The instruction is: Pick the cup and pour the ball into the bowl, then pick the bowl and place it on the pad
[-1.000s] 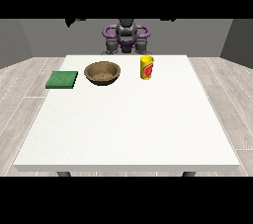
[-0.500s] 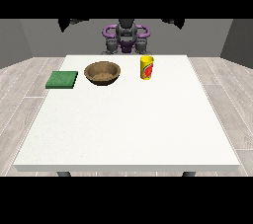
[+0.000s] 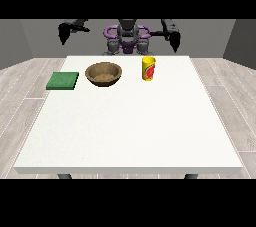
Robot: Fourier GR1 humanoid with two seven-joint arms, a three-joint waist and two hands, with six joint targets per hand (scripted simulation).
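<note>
Three things sit in a row near the far edge of the white tabletop (image 3: 130, 126): a green pad (image 3: 63, 80) left of the brown bowl (image 3: 104, 74), and a yellow cup (image 3: 148, 68) right of the bowl. The bowl's near side is all bare tabletop. What either vessel holds cannot be told. Both hands hang beyond the far edge, the one at the view's left (image 3: 64, 33) and the one at the view's right (image 3: 174, 40); their fingers cannot be made out.
</note>
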